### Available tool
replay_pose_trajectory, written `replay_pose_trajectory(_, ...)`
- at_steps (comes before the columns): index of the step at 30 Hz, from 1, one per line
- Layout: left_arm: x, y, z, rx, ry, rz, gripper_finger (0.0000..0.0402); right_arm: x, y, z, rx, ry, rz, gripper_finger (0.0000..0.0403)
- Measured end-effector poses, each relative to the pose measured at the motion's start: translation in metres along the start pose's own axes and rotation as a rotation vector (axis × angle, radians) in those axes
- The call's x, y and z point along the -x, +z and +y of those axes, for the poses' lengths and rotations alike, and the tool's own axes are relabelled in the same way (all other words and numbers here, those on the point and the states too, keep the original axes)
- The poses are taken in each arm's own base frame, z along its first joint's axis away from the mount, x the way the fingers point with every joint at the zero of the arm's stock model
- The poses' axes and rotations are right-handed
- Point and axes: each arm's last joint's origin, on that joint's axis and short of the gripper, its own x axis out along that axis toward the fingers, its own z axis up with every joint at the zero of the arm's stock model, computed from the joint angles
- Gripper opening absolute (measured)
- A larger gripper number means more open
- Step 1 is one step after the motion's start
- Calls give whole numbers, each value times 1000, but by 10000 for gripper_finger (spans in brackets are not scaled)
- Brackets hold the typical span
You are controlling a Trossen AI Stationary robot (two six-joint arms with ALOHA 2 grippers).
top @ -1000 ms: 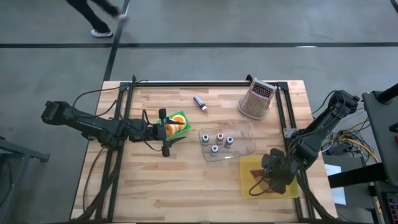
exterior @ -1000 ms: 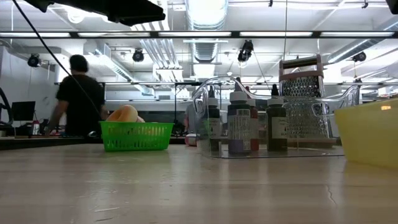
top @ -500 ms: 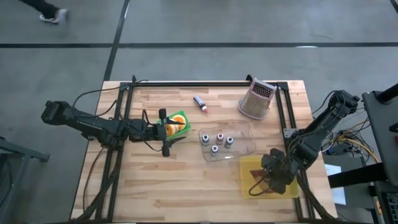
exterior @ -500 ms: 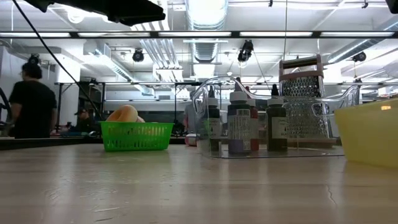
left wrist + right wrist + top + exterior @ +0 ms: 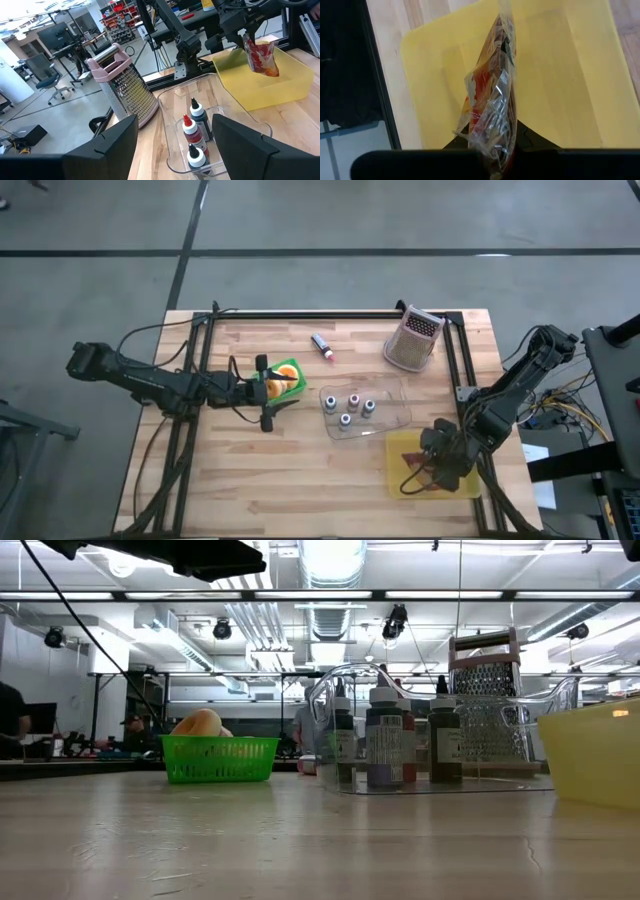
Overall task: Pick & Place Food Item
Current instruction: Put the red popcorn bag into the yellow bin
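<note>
Evidently the placing step: the right gripper [image 5: 248, 31] is clamped on a clear food packet [image 5: 490, 112] (red contents) hanging over the yellow bin [image 5: 400, 445] — next, lower and let go. Left gripper [image 5: 268, 391], fingers apart, waits at the green basket [image 5: 220, 758]; the bottle tray [image 5: 400, 412] sits just beside the bin.

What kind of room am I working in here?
Most likely a robotics lab or workshop: open ceiling ducts and strip lights, workbenches with a monitor and office chair, and a bare concrete floor around the wooden table.
</note>
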Motion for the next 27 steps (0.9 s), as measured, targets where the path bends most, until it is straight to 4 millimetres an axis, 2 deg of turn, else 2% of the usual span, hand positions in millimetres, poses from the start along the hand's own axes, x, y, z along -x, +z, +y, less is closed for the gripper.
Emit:
replay_pose_trajectory(8, 0, 0, 0, 0, -1, 0, 257, -5, -2, -5, -46, -21, -7, 14)
replay_pose_trajectory(11, 0, 0, 0, -1, -3, -1, 257, -11, -5, -10, -67, -40, 2, 30)
replay_pose_trajectory(18, 0, 0, 0, -4, -3, -1, 257, -26, -15, -22, -144, -51, 78, 123)
replay_pose_trajectory(27, 0, 0, 0, -4, -3, 0, 257, -27, -14, -19, -156, -5, 69, 244)
